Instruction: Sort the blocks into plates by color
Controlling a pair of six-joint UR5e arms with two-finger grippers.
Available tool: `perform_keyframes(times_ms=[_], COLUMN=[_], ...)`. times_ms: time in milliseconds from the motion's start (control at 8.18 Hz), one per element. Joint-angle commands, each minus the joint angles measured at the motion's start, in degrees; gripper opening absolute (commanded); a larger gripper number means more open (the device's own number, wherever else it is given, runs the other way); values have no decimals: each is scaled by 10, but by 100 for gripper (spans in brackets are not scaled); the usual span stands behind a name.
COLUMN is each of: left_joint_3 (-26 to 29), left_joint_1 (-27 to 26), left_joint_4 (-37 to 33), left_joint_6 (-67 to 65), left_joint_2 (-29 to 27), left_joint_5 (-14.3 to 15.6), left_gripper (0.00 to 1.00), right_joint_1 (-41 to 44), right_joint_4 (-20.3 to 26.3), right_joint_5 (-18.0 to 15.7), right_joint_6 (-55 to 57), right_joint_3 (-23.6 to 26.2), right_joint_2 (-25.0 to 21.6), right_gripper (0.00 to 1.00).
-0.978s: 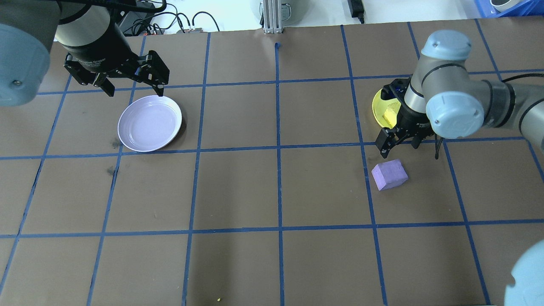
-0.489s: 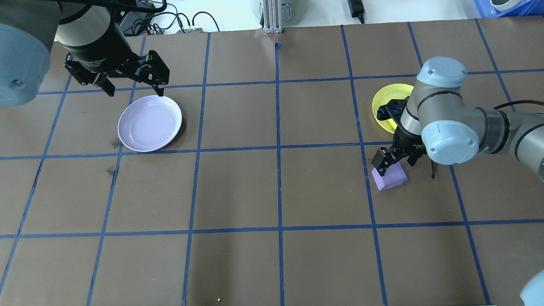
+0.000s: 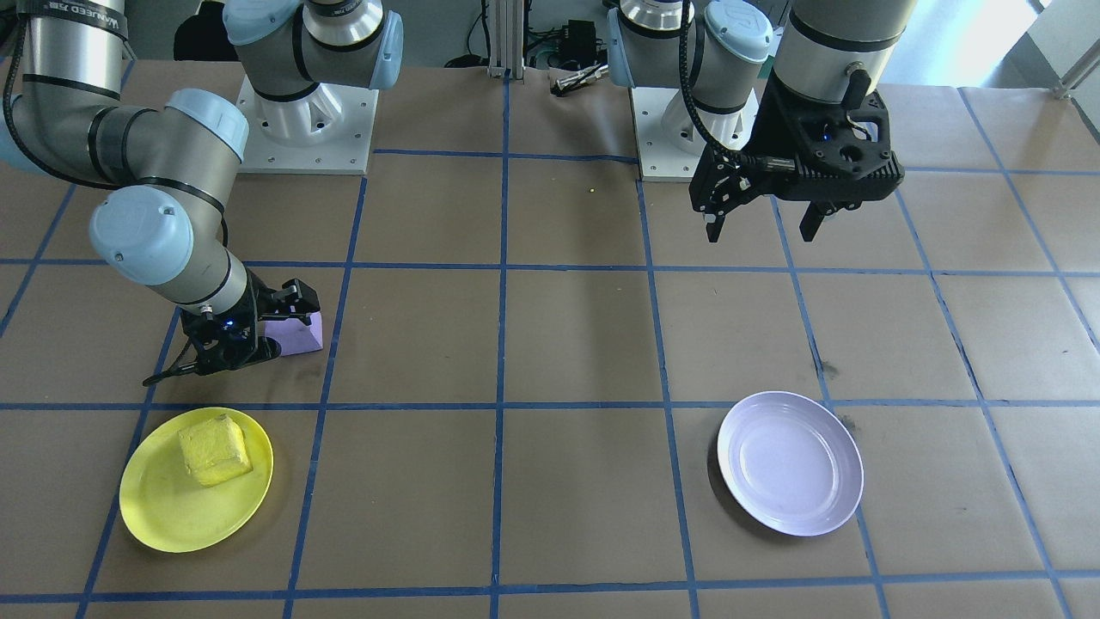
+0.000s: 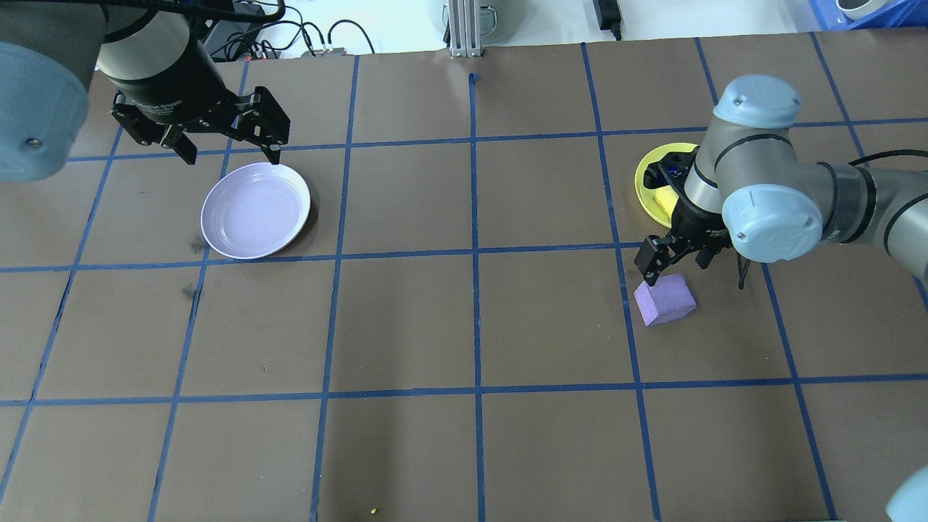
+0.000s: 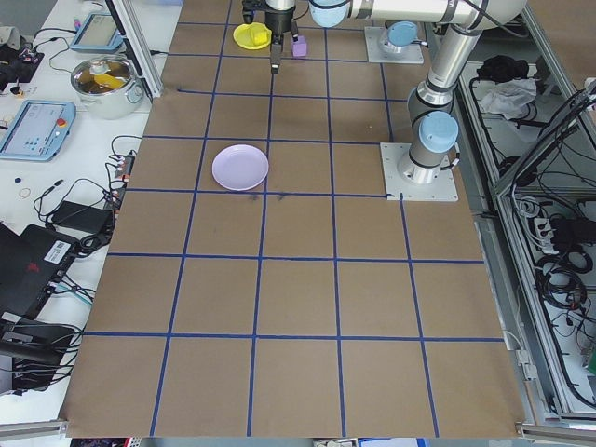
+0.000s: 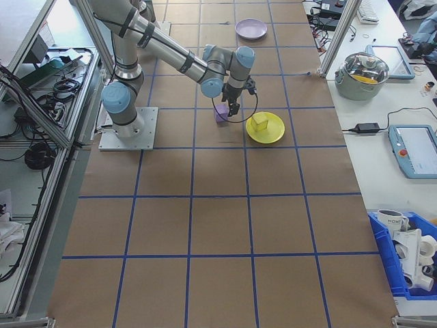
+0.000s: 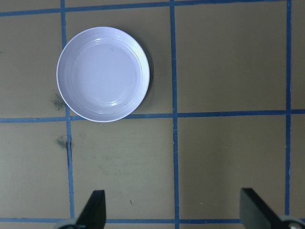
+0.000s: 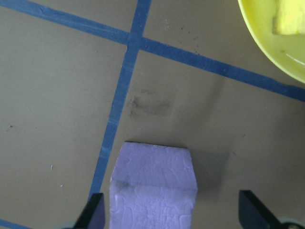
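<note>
The right end effector (image 4: pixel 674 267) hangs just over the purple block (image 4: pixel 665 299), its fingers spread apart. The block lies on the counter (image 4: pixel 464 326) near the yellow plate (image 3: pixel 196 480), which holds the yellow block (image 3: pixel 214 450). The left end effector (image 3: pixel 765 228), spread too, hovers beyond the lavender plate (image 4: pixel 255 211).

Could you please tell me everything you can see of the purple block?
The purple block is a small pale purple chunk with a rough, crackled, foam-like surface, boxy with a sloped upper face. It lies on the brown table beside a blue tape line, outside both plates, near the yellow plate. The open right hand is low over it, fingers astride; no contact is visible.
</note>
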Motion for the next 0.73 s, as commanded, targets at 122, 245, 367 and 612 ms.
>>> perform_keyframes(times_ms=[122, 245, 367, 612], left_joint_3=[-1, -1, 0, -1], left_joint_1=[1, 1, 1, 4], left_joint_4=[2, 2, 3, 2], left_joint_6=[0, 0, 0, 0], left_joint_2=[0, 0, -1, 0], left_joint_5=[1, 1, 0, 1], left_gripper=[100, 100, 100, 100], right_joint_1=[5, 5, 5, 5], right_joint_4=[16, 16, 15, 15], right_joint_5=[-9, -14, -21, -11], right_joint_6=[-2, -2, 0, 14], right_joint_3=[14, 17, 23, 24], right_joint_2=[7, 10, 21, 34], right_gripper=[100, 100, 100, 86])
